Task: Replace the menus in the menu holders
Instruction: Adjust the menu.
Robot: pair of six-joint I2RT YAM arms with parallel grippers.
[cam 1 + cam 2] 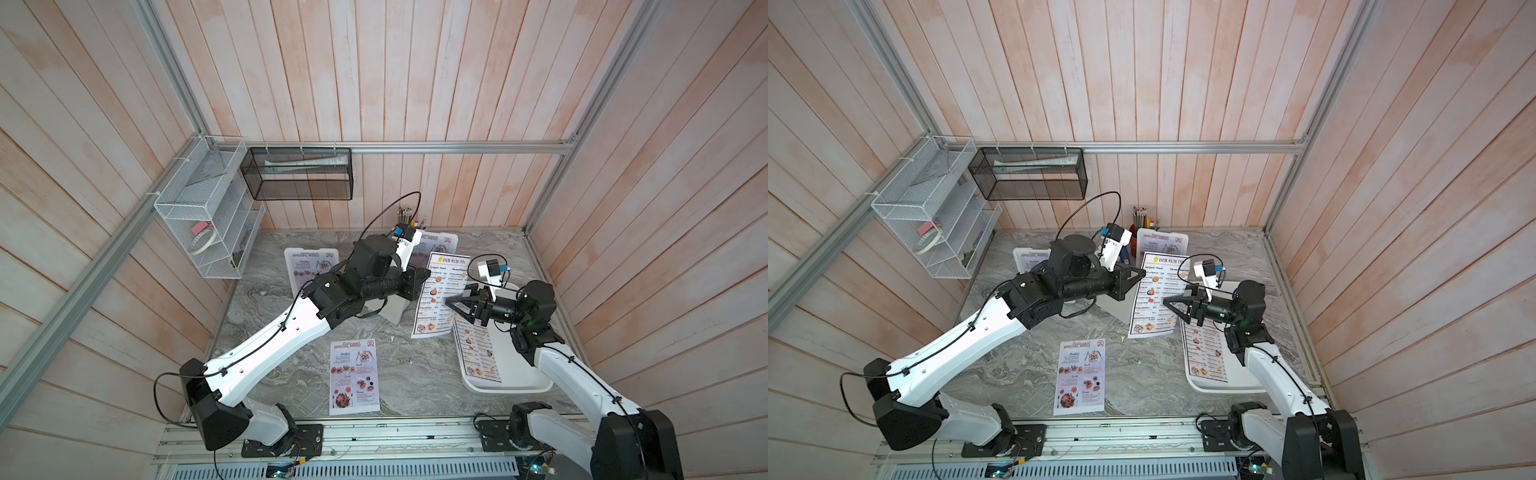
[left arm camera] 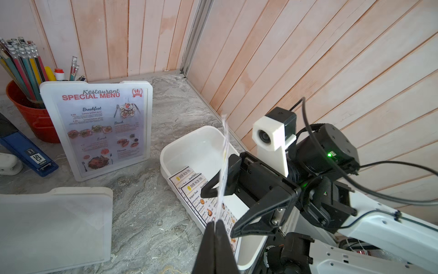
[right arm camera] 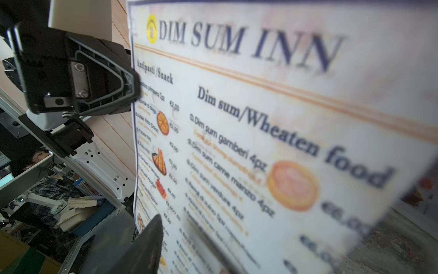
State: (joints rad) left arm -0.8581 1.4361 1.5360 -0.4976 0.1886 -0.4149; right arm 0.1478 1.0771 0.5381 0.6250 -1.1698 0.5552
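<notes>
My left gripper [image 2: 216, 223] is shut on the edge of a DIM SUM INN menu [image 1: 441, 296], holding the sheet upright above the table. The right gripper [image 2: 220, 212] stands open, one finger on each side of that sheet [image 3: 272, 123]; one of its fingers [image 3: 151, 239] shows in front. An empty white menu holder [image 2: 54, 227] lies beside the left arm. Two menu holders [image 2: 94, 128] [image 1: 309, 268] stand with SPECIAL MENU sheets in them. A loose SPECIAL MENU sheet [image 1: 354, 376] lies flat at the front.
A white tray [image 1: 513, 384] at the right holds more DIM SUM INN menus [image 1: 478, 353]. A red pencil cup [image 2: 30, 113] and a blue stapler [image 2: 26, 151] stand at the back. Wire baskets [image 1: 203, 208] [image 1: 297, 172] hang on the walls.
</notes>
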